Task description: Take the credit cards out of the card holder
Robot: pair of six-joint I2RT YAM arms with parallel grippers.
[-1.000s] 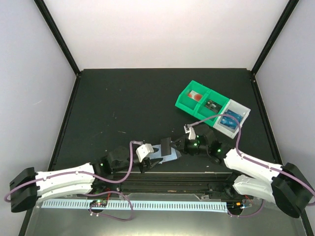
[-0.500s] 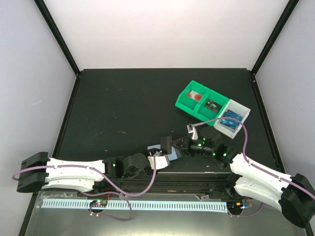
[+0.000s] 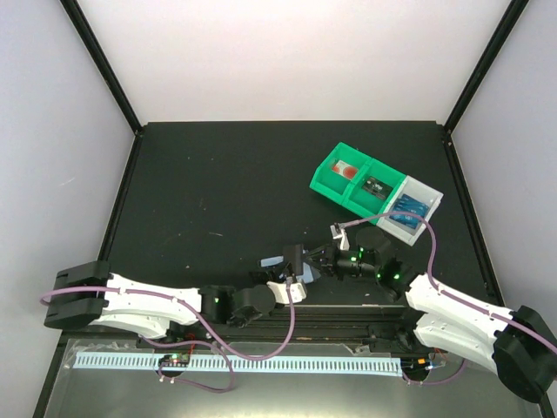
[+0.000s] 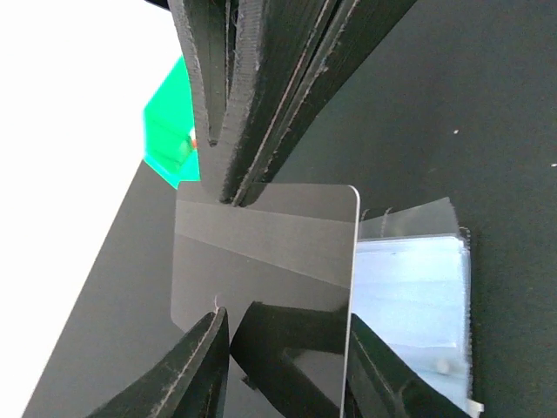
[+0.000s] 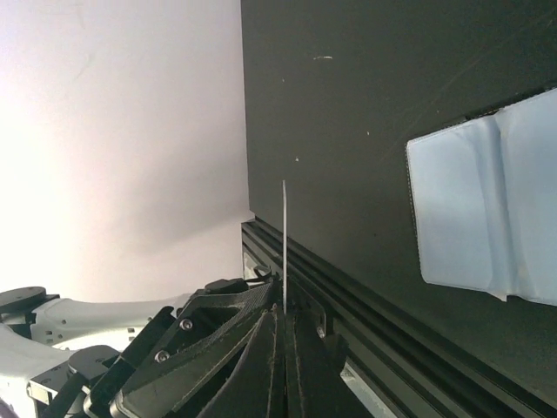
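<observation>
My right gripper (image 3: 302,258) (image 5: 284,310) is shut on one edge of a credit card (image 4: 261,235). The card shows as a thin white line (image 5: 284,235) in the right wrist view and as a dark glossy face in the left wrist view. It hangs above the table near the front edge. My left gripper (image 3: 291,279) (image 4: 285,318) is open, one finger (image 4: 196,366) in front of the card's face and the other along its right edge. The pale blue card holder (image 4: 409,287) (image 5: 487,209) (image 3: 275,261) lies flat on the table beneath, with neither gripper touching it.
A green-and-grey compartment tray (image 3: 333,180) (image 4: 165,139) stands at the back right; blue cards (image 3: 407,209) lie in its grey end compartment, small items in the green ones. The table's black front rail (image 5: 365,296) runs just below both grippers.
My left arm has reached right and forward until its fingers straddle the card, and its jaws have narrowed. The right gripper has kept its hold and shifted slightly.
</observation>
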